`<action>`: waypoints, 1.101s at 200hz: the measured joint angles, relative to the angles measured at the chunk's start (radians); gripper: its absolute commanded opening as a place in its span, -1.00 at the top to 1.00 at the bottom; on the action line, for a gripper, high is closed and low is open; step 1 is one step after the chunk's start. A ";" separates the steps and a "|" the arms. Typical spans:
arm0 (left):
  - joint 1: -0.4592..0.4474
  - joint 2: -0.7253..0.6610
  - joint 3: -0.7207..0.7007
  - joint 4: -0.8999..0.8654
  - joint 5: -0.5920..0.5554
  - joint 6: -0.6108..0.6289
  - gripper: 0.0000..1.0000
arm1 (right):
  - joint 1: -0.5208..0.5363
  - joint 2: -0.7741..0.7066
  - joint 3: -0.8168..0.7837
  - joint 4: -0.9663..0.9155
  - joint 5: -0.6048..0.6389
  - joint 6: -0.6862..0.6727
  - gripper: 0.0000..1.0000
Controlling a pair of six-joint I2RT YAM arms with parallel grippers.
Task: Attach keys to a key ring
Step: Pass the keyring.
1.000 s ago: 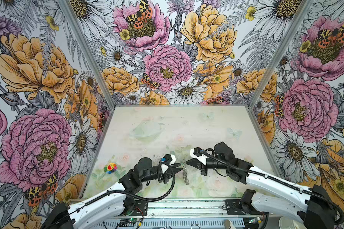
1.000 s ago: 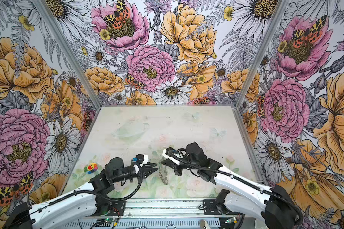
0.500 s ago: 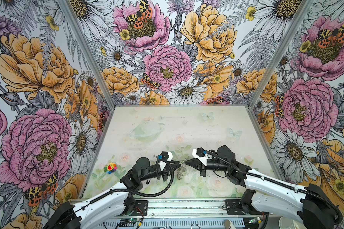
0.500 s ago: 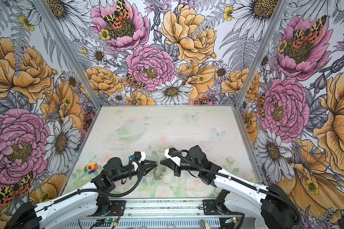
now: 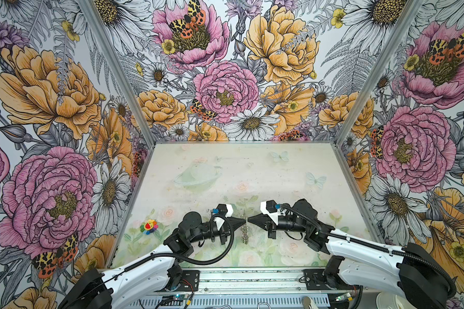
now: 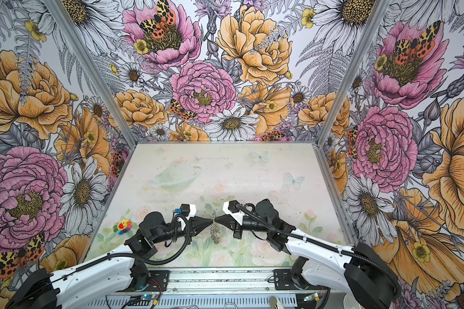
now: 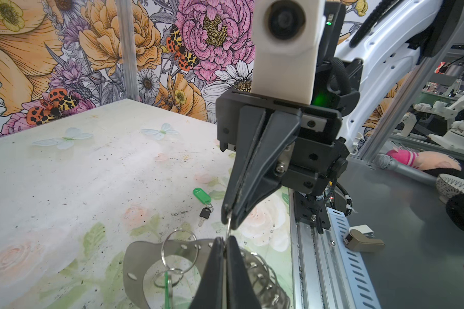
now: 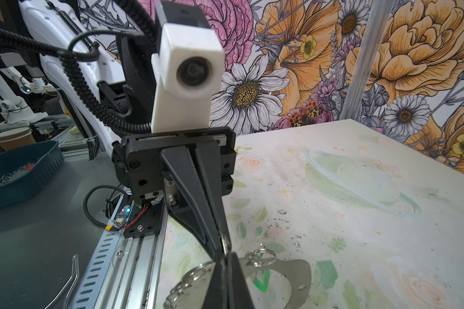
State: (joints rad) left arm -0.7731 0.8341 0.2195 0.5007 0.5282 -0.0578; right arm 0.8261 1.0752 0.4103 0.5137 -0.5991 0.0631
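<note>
The key ring (image 7: 138, 256), a flat grey horseshoe plate edged with silver wire rings, hangs off the table between my two grippers. My left gripper (image 7: 225, 240) is shut on one wire ring (image 7: 228, 227) at the plate's edge. My right gripper (image 8: 227, 255) is shut on the same ring from the opposite side. In both top views the two grippers meet tip to tip, left gripper (image 5: 243, 221) (image 6: 211, 221) against right gripper (image 5: 249, 221), and the key ring (image 5: 244, 235) (image 6: 214, 236) dangles below. One green-tagged key (image 7: 167, 287) hangs from a ring on the plate. Another green-tagged key (image 7: 202, 199) lies on the table.
A small rainbow flower toy (image 5: 149, 226) (image 6: 122, 226) lies on the table to the left of my left arm. The aluminium rail (image 5: 247, 278) runs along the table's front edge. Flowered walls close in the left, right and back sides.
My left gripper has come up to the ring held by the right gripper and shut on it. The two tips now touch, and the key ring hangs between them.
</note>
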 measured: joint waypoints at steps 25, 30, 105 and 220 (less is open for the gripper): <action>0.005 0.000 0.000 -0.003 0.001 0.000 0.92 | 0.000 0.014 -0.002 0.020 0.000 0.001 1.00; 0.005 0.000 0.000 -0.003 0.001 0.000 0.93 | 0.000 0.016 -0.002 0.023 0.001 0.002 1.00; -0.036 0.001 0.045 -0.152 -0.056 0.047 1.00 | 0.002 -0.005 0.031 -0.148 0.009 -0.067 0.68; -0.105 0.071 0.208 -0.393 -0.167 0.217 1.00 | 0.007 -0.093 0.161 -0.573 0.117 -0.275 0.74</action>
State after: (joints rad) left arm -0.8783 0.9047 0.4271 0.1074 0.3611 0.1596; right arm 0.8330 0.9821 0.5709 -0.0593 -0.4824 -0.2119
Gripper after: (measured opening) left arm 0.047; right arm 0.132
